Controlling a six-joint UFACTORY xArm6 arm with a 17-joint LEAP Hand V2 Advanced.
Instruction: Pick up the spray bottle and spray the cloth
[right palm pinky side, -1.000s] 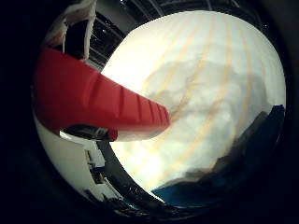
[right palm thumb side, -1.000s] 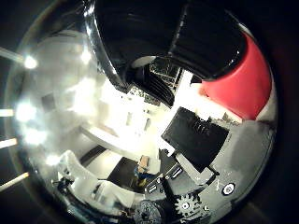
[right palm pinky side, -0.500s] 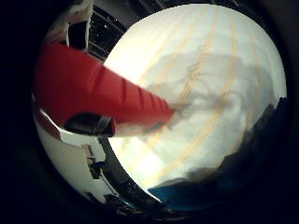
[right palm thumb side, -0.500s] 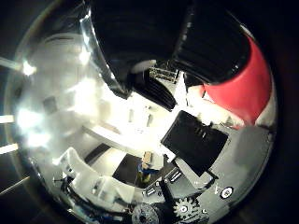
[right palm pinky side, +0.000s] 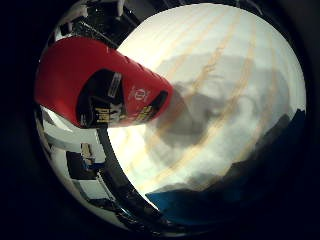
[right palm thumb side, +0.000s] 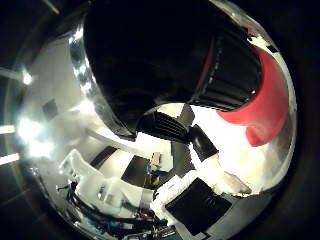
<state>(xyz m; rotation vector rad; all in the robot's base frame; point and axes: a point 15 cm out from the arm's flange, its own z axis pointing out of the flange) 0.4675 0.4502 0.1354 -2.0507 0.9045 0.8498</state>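
Spray bottle (right palm pinky side: 95, 87) close to palm, above cloth (right palm pinky side: 225, 85), cloth on table (right palm pinky side: 200, 205)

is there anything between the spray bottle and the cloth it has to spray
Nothing visible does. The red spray bottle fills much of the view, close to the palm, and beyond it lies the white cloth with tan stripes, with only a shadow across it. The nozzle's aim cannot be told.

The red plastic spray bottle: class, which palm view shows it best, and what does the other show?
The little finger side palm view: the red plastic spray bottle lies lengthwise over the pale striped cloth, dark label visible. The thumb side view shows only its red shoulder and black collar.
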